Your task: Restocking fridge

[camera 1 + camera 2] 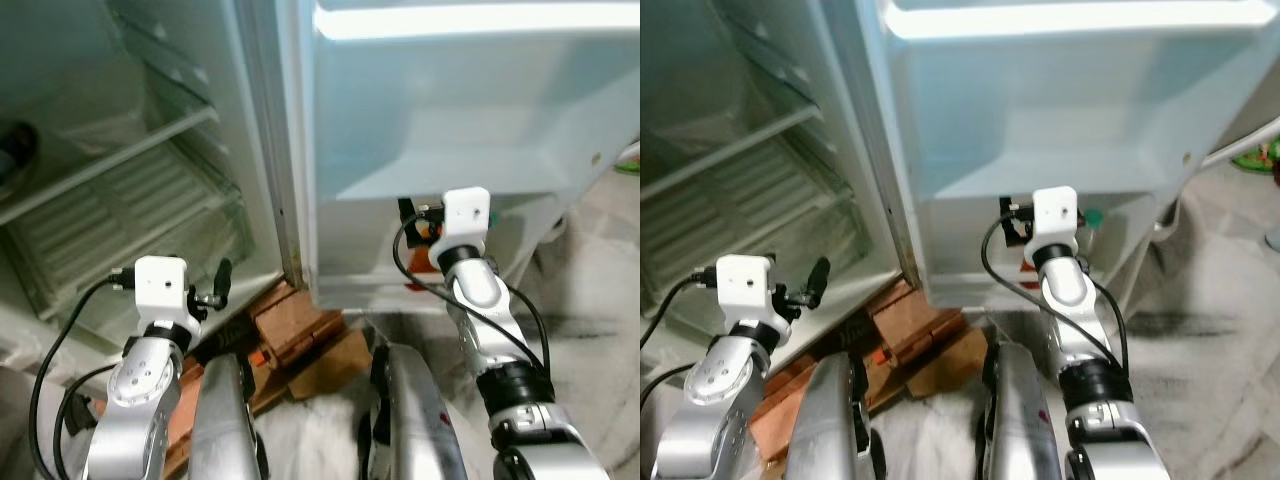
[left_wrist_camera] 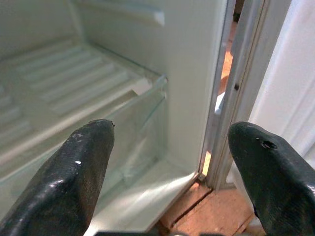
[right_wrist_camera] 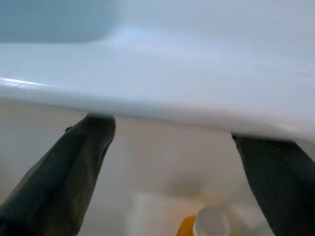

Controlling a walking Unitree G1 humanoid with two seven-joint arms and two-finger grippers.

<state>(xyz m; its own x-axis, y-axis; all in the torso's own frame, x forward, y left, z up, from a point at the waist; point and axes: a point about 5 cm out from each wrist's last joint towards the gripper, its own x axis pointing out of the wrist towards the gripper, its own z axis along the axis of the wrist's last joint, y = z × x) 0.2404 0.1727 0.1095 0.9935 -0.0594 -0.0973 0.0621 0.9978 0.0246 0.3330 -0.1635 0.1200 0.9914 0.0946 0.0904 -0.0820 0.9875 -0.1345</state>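
The fridge stands open, with its clear shelves [image 1: 130, 200] on my left and the inside of its door [image 1: 450, 120] in front of me. My right gripper [image 3: 170, 128] is open, reaching under a door shelf ledge [image 3: 162, 93] into the lowest door bin. An orange bottle with a white cap [image 3: 206, 223] stands in that bin, below and beyond the fingers, untouched. My left gripper [image 2: 170, 132] is open and holds nothing. It points at the clear drawer front [image 2: 142, 128] low in the fridge body.
Reddish bricks [image 1: 295, 320] and a piece of cardboard [image 1: 325, 365] lie on the floor under the fridge's front corner. A dark object [image 1: 15, 150] sits on a shelf at far left. My legs [image 1: 415, 420] stand close to the door.
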